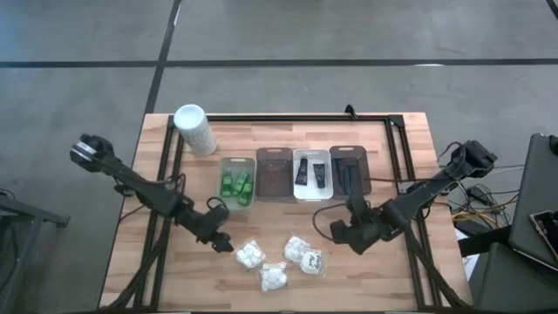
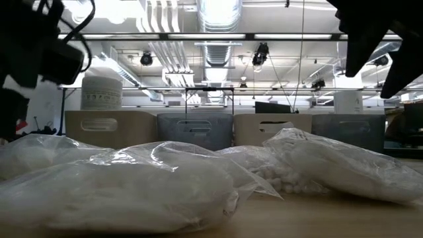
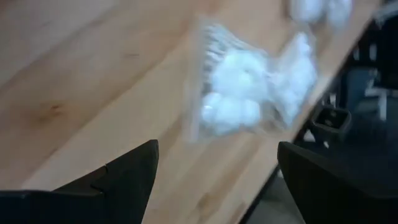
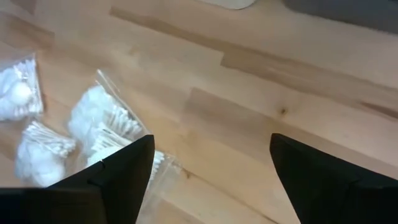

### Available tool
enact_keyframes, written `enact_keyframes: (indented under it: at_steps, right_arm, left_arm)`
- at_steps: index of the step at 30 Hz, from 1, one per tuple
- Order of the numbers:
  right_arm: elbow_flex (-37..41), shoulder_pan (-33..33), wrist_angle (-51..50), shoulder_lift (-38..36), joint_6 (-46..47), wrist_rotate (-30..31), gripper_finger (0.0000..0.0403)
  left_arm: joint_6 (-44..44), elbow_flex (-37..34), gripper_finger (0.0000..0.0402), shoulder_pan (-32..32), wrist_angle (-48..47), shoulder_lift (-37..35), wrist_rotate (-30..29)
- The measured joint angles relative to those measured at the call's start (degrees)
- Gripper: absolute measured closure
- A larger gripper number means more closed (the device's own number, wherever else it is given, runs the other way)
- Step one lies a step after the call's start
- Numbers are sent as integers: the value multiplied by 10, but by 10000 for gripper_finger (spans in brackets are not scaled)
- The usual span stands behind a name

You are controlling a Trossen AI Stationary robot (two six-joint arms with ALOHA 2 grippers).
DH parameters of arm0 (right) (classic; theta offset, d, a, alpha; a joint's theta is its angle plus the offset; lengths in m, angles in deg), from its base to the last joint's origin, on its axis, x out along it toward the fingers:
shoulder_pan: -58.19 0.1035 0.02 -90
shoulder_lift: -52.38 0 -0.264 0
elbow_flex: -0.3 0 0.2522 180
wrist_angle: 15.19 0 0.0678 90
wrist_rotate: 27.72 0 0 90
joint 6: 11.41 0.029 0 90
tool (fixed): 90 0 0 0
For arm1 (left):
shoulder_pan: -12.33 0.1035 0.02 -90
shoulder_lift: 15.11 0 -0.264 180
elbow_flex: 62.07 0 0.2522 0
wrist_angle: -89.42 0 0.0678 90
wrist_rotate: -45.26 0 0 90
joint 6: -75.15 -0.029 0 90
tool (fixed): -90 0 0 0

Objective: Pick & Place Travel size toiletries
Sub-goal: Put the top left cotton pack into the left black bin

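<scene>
Four white crinkly packets lie flat on the wooden table near its near edge: one (image 1: 248, 255), one (image 1: 274, 276) and two (image 1: 303, 255). My left gripper (image 1: 221, 240) hovers open just left of the first packet (image 3: 249, 93), touching nothing. My right gripper (image 1: 338, 231) is open to the right of the last packet (image 4: 102, 127) and also touches nothing. Farther back, green little bottles (image 1: 236, 183) sit in the leftmost tray, black tubes (image 1: 312, 173) in a white tray, and dark razors (image 1: 349, 172) in the rightmost tray.
Four trays stand in a row mid-table, the second one (image 1: 274, 174) holding nothing. A tall white cylindrical container (image 1: 194, 129) stands at the far left. A black frame (image 1: 288, 118) runs around the table's far and side edges. Bare wood lies between the trays and packets.
</scene>
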Motion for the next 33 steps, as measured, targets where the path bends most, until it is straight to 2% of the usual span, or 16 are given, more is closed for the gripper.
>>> enact_keyframes:
  at_steps: [6, 11, 14, 20, 25, 29, 33]
  right_arm:
    - [0, 3, 21, 6, 1, 7, 76]
    - [0, 3, 20, 6, 9, 11, 69]
    - [0, 2, 20, 6, 15, 12, 67]
    - [-1, 2, 18, 6, 24, 25, 74]
    - [0, 2, 14, 6, 27, 26, 82]
    - [0, 2, 14, 6, 27, 26, 90]
    - [0, 2, 14, 6, 27, 25, 99]
  left_arm:
    - [76, -46, 70, -14, 25, 0, -35]
    - [80, -58, 69, -14, 61, 14, -43]
    - [79, -59, 69, -14, 92, 44, -42]
    - [78, -51, 69, -14, 216, 130, -42]
    - [76, -38, 72, -14, 259, 180, -31]
    - [53, -38, 85, -15, 298, 194, -14]
    - [30, -38, 119, -15, 301, 196, 10]
